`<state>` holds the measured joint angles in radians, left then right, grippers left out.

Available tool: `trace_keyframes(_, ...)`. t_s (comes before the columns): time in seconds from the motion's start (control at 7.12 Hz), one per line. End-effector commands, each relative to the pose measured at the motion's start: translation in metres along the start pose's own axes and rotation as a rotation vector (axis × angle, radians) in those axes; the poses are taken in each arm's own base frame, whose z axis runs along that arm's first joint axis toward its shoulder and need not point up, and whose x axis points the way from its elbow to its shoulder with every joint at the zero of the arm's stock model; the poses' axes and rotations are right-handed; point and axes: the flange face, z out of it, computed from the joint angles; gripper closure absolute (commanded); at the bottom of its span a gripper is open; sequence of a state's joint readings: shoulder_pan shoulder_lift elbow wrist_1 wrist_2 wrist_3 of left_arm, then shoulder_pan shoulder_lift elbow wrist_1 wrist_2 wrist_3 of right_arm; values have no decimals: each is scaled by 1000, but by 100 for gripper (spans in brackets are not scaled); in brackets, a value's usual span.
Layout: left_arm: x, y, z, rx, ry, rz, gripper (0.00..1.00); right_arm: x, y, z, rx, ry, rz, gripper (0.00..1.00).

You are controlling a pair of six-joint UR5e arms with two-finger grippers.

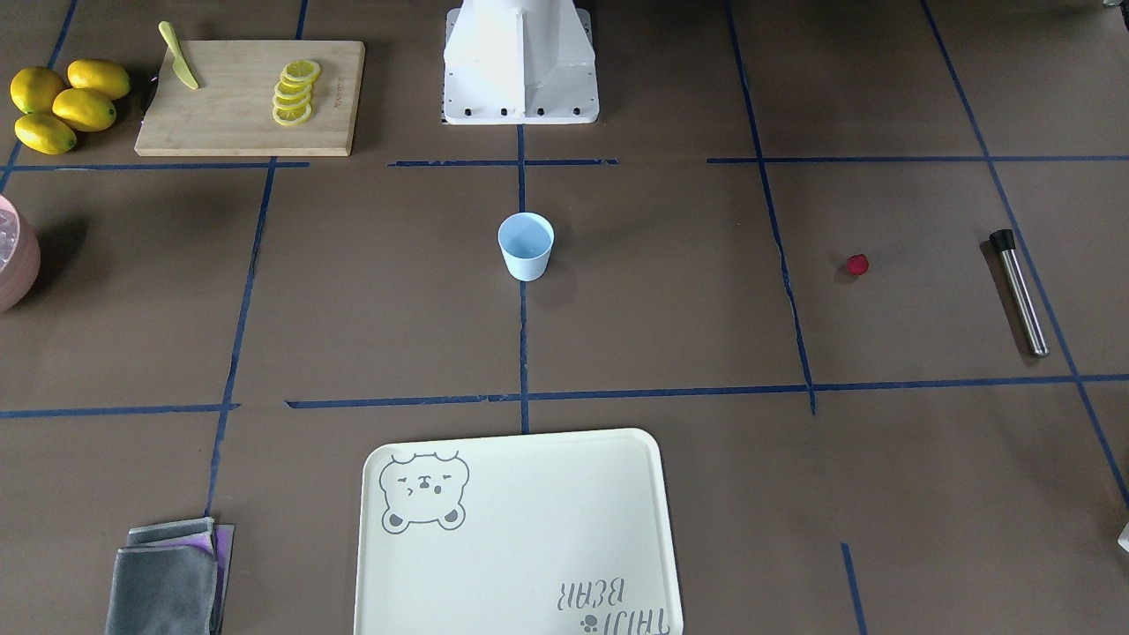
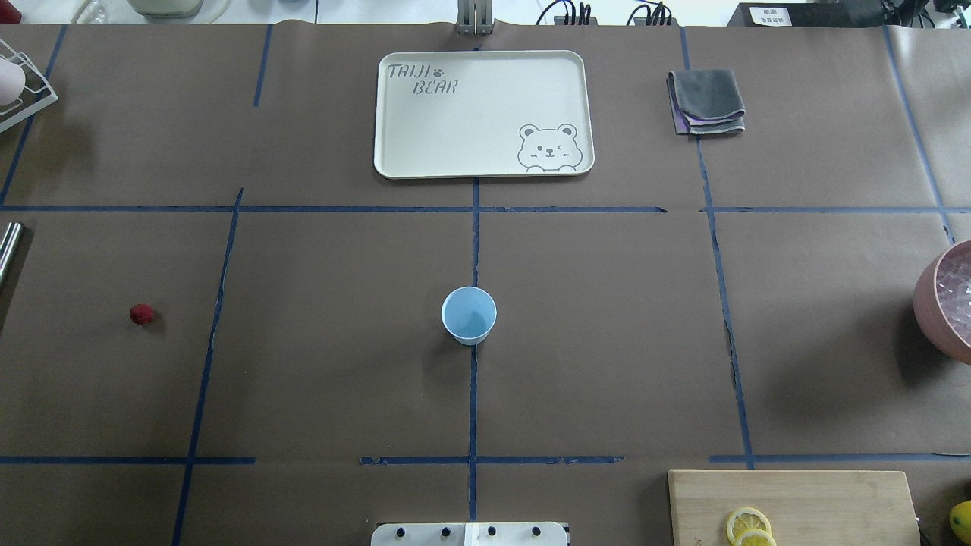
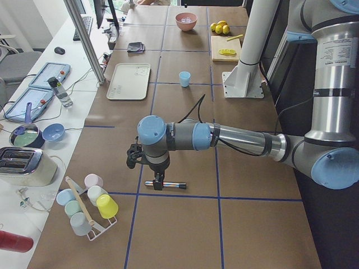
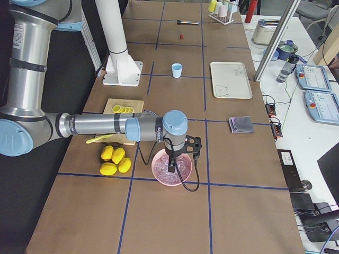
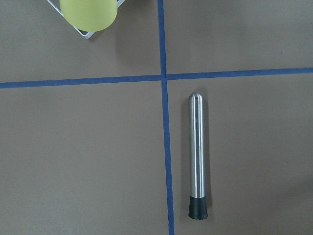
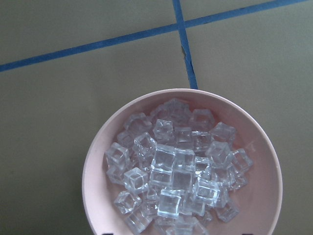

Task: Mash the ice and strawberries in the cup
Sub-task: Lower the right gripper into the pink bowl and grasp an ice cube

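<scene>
Bright, even overhead light, soft shadow by cup; pics sharp thru-out.

Table covered in matt brown paper, smooth pale-blue plastic cup, polished metal muddler with matt black tip, clear glassy ice in a smooth pink bowl, wooden cutting board, soft grey folded cloth, matt cream plastic tray.

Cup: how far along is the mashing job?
Nothing is done: the cup looks empty. The strawberry lies on the table and the ice sits in the pink bowl. In hand: the right gripper hangs over the ice, the left gripper over the steel muddler. Left: load both, then mash.
</scene>
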<state>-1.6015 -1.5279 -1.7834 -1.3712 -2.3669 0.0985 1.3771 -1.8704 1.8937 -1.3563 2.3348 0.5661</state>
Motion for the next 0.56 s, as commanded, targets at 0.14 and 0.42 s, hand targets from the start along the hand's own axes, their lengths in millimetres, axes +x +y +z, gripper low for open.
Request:
trace_keyframes(0.14,0,0,0,1,0,2,0,-10,11,44,-31,44,98,11)
trace_keyframes(0.42,0,0,0,1,0,2,0,2,10,67,-55,55,123,16)
